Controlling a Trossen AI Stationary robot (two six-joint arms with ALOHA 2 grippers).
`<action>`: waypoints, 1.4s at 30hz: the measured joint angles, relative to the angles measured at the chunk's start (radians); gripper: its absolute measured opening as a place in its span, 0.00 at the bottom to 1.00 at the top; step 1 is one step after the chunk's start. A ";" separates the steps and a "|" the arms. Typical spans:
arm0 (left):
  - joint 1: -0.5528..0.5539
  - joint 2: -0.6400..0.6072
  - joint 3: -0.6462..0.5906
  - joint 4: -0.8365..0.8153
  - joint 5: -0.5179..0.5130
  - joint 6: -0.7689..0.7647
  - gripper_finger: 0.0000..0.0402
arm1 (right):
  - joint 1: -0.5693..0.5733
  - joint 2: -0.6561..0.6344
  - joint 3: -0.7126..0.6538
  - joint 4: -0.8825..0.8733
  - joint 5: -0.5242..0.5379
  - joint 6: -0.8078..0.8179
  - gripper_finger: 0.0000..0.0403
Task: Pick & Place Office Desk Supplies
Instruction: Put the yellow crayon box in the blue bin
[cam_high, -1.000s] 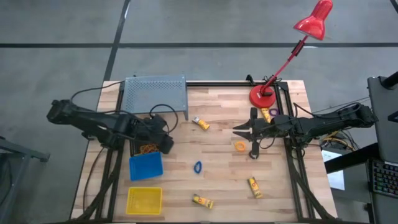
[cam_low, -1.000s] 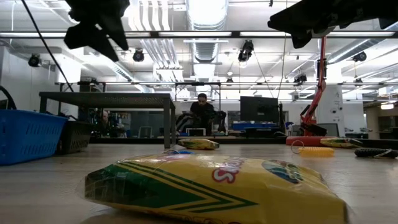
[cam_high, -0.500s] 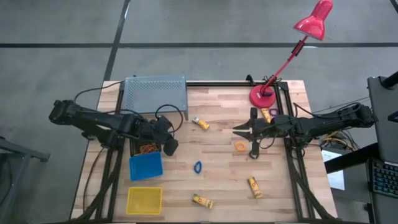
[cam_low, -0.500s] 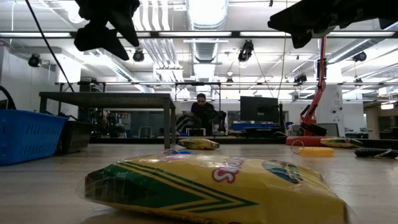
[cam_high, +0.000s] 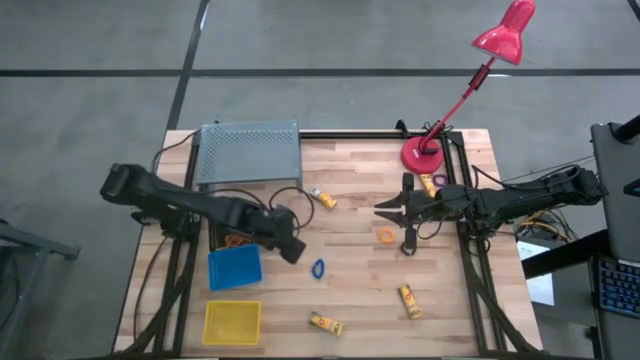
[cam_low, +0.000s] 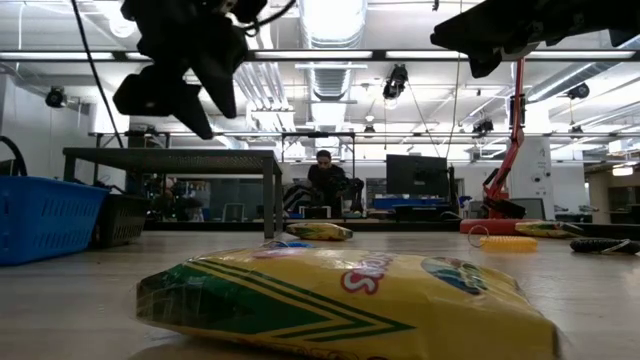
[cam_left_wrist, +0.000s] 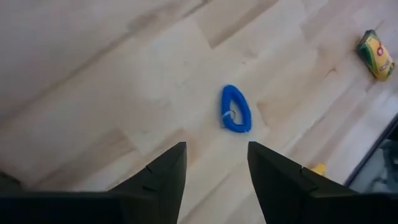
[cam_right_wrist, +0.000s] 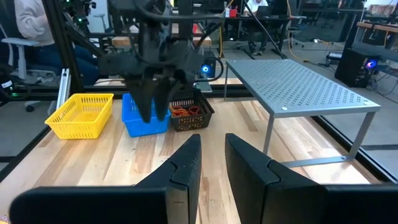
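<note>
My left gripper (cam_high: 292, 250) (cam_left_wrist: 214, 165) hovers open over the wood, just left of a small blue ring (cam_high: 317, 268) (cam_left_wrist: 236, 109) that lies flat on the table. My right gripper (cam_high: 383, 208) (cam_right_wrist: 212, 155) waits above the table near the lamp, fingers a little apart and empty. An orange ring (cam_high: 385, 235) lies below it. Yellow packs lie flat at mid table (cam_high: 322, 198), near the lamp (cam_high: 428, 184) and toward the near edge (cam_high: 409, 300) (cam_high: 326, 323). Orange and red rubber bands sit in the black bin (cam_high: 238, 240) (cam_right_wrist: 189, 112).
A blue bin (cam_high: 235, 268) and a yellow bin (cam_high: 231, 322) stand at the near left. A grey perforated shelf (cam_high: 250, 152) stands at the far left, and the pink lamp's base (cam_high: 423, 155) at the far right. People sit in the room beyond the table.
My left gripper has moved from above the black bin toward the table's right and near edge, coming down toward the blue ring. Nothing on the table has shifted.
</note>
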 joint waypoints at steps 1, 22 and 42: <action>0.000 0.014 0.010 0.007 0.006 -0.009 0.43 | 0.000 0.000 0.000 0.000 0.000 0.000 0.17; 0.010 0.192 0.192 0.016 -0.047 0.067 0.42 | 0.000 0.000 0.000 0.000 0.000 0.000 0.17; 0.279 0.213 0.288 -0.015 0.138 1.010 0.42 | 0.000 0.000 0.000 0.000 0.000 0.000 0.17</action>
